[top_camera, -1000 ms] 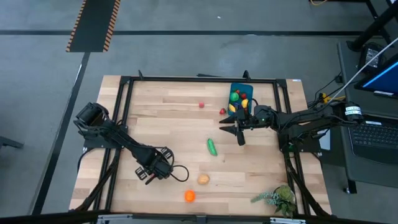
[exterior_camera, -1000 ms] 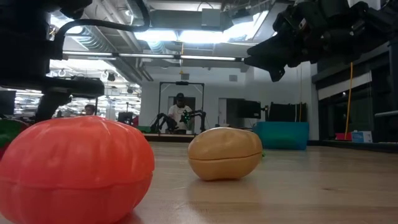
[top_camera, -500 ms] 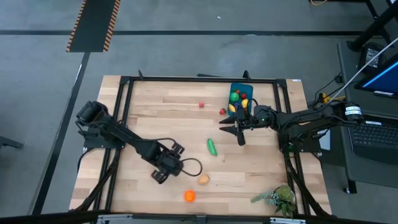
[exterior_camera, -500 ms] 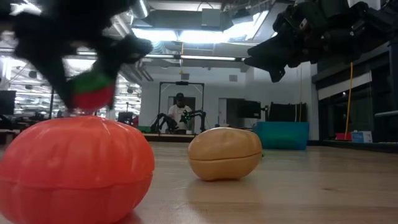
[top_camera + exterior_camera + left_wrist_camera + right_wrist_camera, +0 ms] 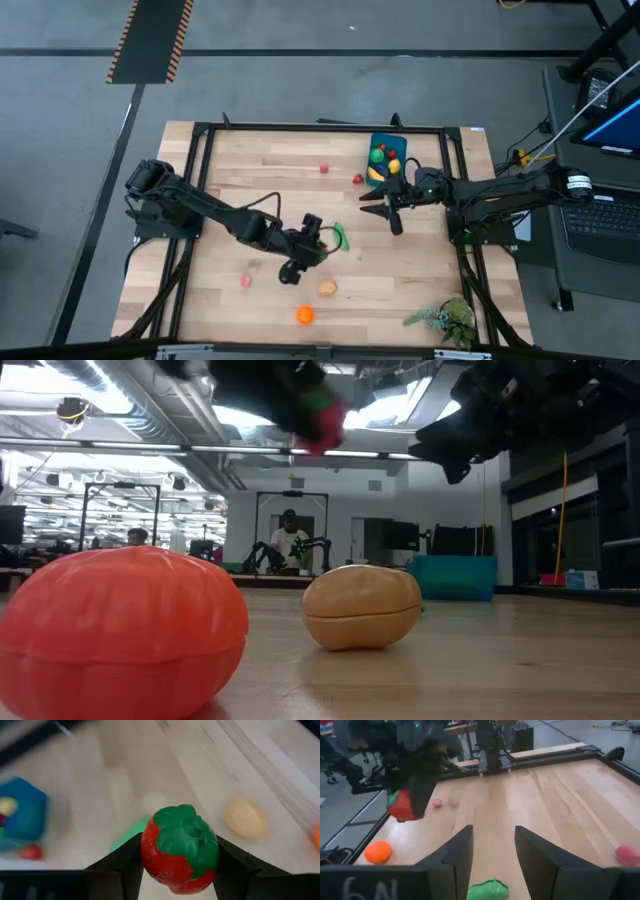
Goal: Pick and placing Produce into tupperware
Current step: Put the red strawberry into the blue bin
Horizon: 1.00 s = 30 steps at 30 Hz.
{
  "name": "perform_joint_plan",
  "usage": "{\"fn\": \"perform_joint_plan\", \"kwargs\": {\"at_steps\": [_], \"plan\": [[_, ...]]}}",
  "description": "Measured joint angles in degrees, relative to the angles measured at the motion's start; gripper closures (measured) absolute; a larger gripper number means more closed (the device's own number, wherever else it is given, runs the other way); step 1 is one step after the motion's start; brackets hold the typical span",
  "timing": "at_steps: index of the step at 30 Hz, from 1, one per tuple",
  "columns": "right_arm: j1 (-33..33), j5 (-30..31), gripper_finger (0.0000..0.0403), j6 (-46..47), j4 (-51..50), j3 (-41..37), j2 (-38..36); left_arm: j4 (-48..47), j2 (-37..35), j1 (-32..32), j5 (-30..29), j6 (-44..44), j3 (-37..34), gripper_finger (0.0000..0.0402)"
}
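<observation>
My left gripper (image 5: pixel 312 243) hangs above the middle of the table, shut on a red toy strawberry (image 5: pixel 179 851) with a green cap; the low view shows it high up (image 5: pixel 320 418). The blue tupperware (image 5: pixel 386 158) stands at the far right with several produce pieces in it. My right gripper (image 5: pixel 385 207) hovers open just in front of it, with nothing between its fingers. A green cucumber (image 5: pixel 340 235), a tan piece (image 5: pixel 327 289), an orange piece (image 5: pixel 305 315), a small pink piece (image 5: pixel 245 281) and two small red pieces (image 5: pixel 324 168) (image 5: pixel 357 179) lie loose on the wood. My left gripper pinches the strawberry between its two fingers (image 5: pixel 125 865), one on each red side (image 5: pixel 148 856) below the green cap. The fingers slant downward, coming from the table's left. The strawberry is lifted clear of the table, with its cap turned toward the wrist camera.
A leafy green sprig (image 5: pixel 445 320) lies at the near right corner. A black metal frame (image 5: pixel 300 127) runs round the tabletop. The cucumber (image 5: pixel 487 890) lies between my two grippers. Bare wood shows on the table's far left.
My left gripper has risen and swung toward the table's right and far side, from near the front left to beside the cucumber, tipping more level as it went. It has carried the strawberry up clear of the table.
</observation>
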Motion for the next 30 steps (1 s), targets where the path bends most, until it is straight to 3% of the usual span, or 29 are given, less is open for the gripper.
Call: {"fn": "perform_joint_plan", "kwargs": {"at_steps": [5, 12, 22, 30], "plan": [[0.0, -0.4, 0.0256, -2.2, -5.8, 0.0, -5.6, 8.8, 0.0, 2.7, -1.5, 2.6, 0.0, 0.0224], [0.0, -7.5, 0.0256, -3.2, -14.0, 0.0, -10.6, 19.0, 0.0, 6.7, -1.0, 3.2, -1.2, 0.0224], [0.0, -7.4, 0.0256, -6.6, -18.5, 0.0, -11.2, 35.5, 0.0, 12.6, 3.7, 1.3, -6.5, 0.0225], [0.0, -5.8, 0.0256, -9.2, -18.4, 0.0, -10.9, 40.5, 0.0, 16.0, 6.7, -0.6, -9.0, 0.0225]]}}
